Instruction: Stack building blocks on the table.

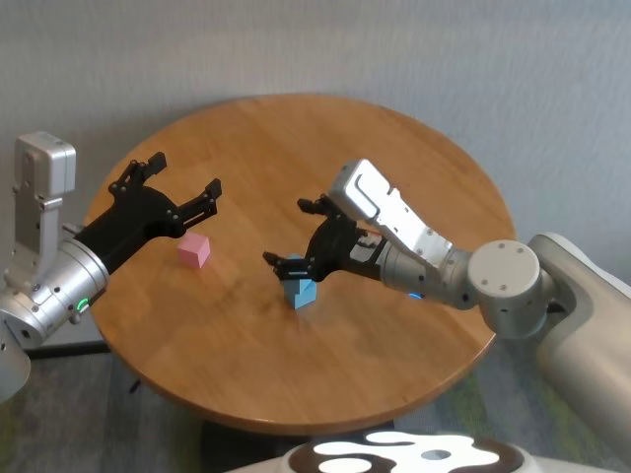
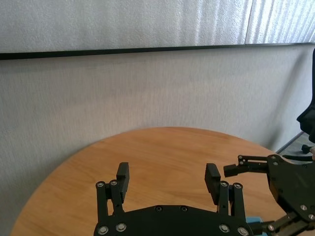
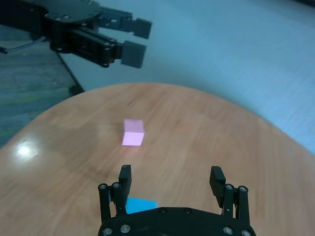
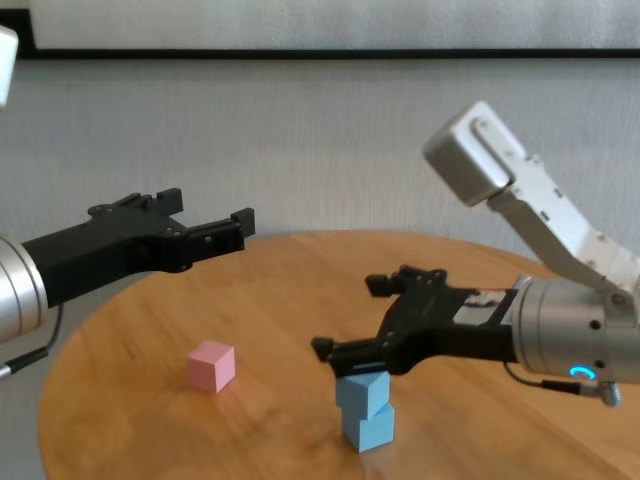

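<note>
Two light blue cubes are up — the upper blue cube [image 4: 361, 389] sits on the lower blue cube [image 4: 368, 427], turned a little off square, near the middle of the round wooden table [image 1: 394, 148]. The right gripper [image 4: 350, 315] hovers just above that pair, fingers spread wide, nothing between them. The pink cube [image 4: 211, 365] waits alone on the wood to the left of the stack, well apart from it. Over on the left, the left gripper [image 1: 183, 183] hangs above the table beyond the pink cube, jaws wide and empty.

That pink cube looks light, stiff and matte — it should not slip or crush. Best hold, by my reckoning, is flat pads on two opposite side faces, about mid-height, square-on. The risk is at the top: the twisted upper cube offers a skewed landing, and light blocks topple at a nudge.
</note>
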